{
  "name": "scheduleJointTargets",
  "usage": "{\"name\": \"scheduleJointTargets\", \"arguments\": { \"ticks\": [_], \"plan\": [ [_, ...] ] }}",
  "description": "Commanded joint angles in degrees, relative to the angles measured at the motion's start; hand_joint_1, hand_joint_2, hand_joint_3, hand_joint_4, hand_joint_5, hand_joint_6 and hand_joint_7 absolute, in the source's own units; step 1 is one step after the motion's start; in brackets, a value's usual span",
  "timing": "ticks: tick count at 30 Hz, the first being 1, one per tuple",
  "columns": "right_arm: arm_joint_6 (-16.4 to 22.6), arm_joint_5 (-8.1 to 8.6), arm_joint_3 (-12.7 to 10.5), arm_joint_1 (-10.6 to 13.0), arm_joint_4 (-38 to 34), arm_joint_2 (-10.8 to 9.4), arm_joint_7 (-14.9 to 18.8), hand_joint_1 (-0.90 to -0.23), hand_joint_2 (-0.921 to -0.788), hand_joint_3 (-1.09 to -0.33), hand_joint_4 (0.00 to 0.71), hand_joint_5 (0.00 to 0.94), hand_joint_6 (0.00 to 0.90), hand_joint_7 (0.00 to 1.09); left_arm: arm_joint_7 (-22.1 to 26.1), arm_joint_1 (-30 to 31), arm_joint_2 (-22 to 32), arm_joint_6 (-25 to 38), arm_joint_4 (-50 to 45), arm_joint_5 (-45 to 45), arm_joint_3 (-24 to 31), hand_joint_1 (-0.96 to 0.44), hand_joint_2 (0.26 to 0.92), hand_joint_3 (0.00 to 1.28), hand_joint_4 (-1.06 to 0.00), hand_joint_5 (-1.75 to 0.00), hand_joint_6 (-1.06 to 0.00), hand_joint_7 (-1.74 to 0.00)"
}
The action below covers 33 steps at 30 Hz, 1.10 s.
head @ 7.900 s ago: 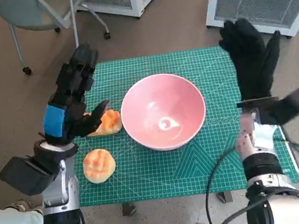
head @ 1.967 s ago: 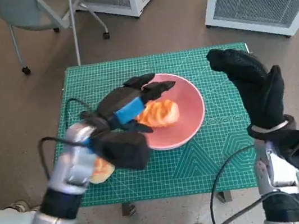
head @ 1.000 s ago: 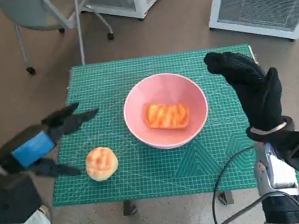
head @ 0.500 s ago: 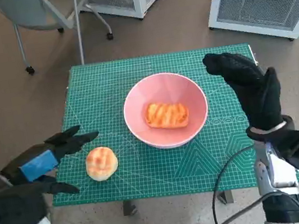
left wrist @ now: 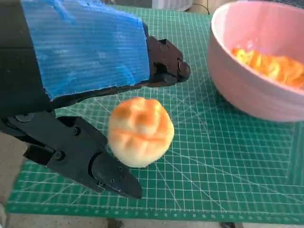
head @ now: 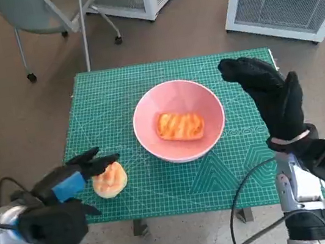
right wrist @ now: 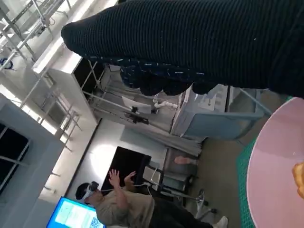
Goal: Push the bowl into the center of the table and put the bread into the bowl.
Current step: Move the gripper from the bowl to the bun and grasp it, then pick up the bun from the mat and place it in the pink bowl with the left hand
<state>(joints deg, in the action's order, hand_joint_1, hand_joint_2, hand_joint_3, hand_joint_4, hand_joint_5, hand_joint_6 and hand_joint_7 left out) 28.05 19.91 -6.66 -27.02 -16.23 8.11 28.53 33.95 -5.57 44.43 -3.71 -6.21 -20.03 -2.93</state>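
One round bread roll (left wrist: 140, 131) between the spread, empty fingers of the left hand (head: 70, 181).

The head view looks steeply down on the bowl (head: 178, 122); both wrist views, low and close (the right turned sideways), share it.

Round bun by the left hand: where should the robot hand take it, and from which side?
Grip the round bun across its widest middle, coming from the table's left edge. It sits dome up on the green mat, clear of the pink bowl. The left hand already has fingers open on either side of it, so closing there should hold.
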Motion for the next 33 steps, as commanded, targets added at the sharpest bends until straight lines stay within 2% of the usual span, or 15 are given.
{"name": "scheduleJointTargets", "arguments": {
  "ticks": [1,8,15,17,18,19,20,22,25,33],
  "plan": [
    [-1.11,0.06,-0.02,0.18,-1.28,0.4,0.94,-0.685,-0.921,-0.769,0.116,0.0,-0.001,0.43,-5.06,-1.54,-1.4,-3.02,4.12,-4.36,-2.51,-0.24,0.745,0.0,-0.09,-0.01,-0.28,-0.01],
    [-1.13,0.25,-0.1,0.08,-1.74,0.66,1.72,-0.686,-0.921,-0.765,0.121,0.003,-0.001,0.43,-12.15,-3.19,-3.41,-6.05,9.84,-9.18,-4.98,-0.21,0.757,0.01,-0.16,-0.03,-0.34,-0.03],
    [-1.07,0.24,-0.22,0.01,-1.89,0.61,1.93,-0.686,-0.921,-0.765,0.123,0.004,-0.001,0.43,-13.38,-3.58,-3.49,-7.1,11.08,-9.63,-5.34,-0.19,0.763,0.0,-0.21,-0.01,-0.37,-0.02],
    [-1.46,0.45,-0.25,0.36,-1.33,0.94,2.25,-0.686,-0.921,-0.765,0.123,0.004,-0.001,0.43,-15.12,-4.29,-4.32,-6.23,12.31,-11.77,-6.37,-0.19,0.763,0.0,-0.21,-0.01,-0.37,-0.02],
    [-1.55,0.52,-0.27,0.48,-1.21,1.03,2.38,-0.684,-0.921,-0.766,0.126,0.005,-0.001,0.42,-15.73,-4.51,-4.46,-6.2,12.73,-12.42,-6.64,-0.12,0.82,0.08,-0.34,-0.45,-0.39,-0.52],
    [-1.59,0.56,-0.27,0.55,-1.15,1.07,2.45,-0.684,-0.921,-0.766,0.129,0.006,-0.001,0.41,-16.11,-4.63,-4.5,-6.26,13.0,-12.77,-6.79,-0.08,0.856,0.12,-0.44,-0.74,-0.4,-0.82],
    [-1.54,0.55,-0.28,0.59,-1.23,1.05,2.5,-0.683,-0.921,-0.767,0.13,0.007,-0.001,0.41,-16.36,-4.71,-4.35,-6.61,13.29,-12.94,-6.8,-0.05,0.879,0.14,-0.51,-0.92,-0.41,-1.01],
    [-1.44,0.47,-0.29,0.69,-1.29,1.0,2.55,-0.683,-0.921,-0.767,0.133,0.008,-0.001,0.41,-16.7,-4.89,-4.05,-7.27,13.91,-13.09,-6.82,-0.02,0.899,0.14,-0.6,-1.06,-0.45,-1.14],
    [-1.28,0.26,-0.3,0.85,-1.24,0.96,2.54,-0.683,-0.921,-0.767,0.136,0.009,-0.001,0.4,-16.59,-5.12,-3.55,-8.14,14.49,-12.64,-6.65,-0.01,0.913,0.12,-0.67,-1.15,-0.51,-1.19],
    [-1.3,0.06,-0.26,1.19,-1.09,0.79,2.26,-0.683,-0.921,-0.769,0.15,0.015,-0.001,0.4,-16.62,-6.42,-2.74,-11.1,16.4,-11.14,-5.63,0.0,0.92,0.11,-0.69,-1.2,-0.53,-1.23]
  ]
}}
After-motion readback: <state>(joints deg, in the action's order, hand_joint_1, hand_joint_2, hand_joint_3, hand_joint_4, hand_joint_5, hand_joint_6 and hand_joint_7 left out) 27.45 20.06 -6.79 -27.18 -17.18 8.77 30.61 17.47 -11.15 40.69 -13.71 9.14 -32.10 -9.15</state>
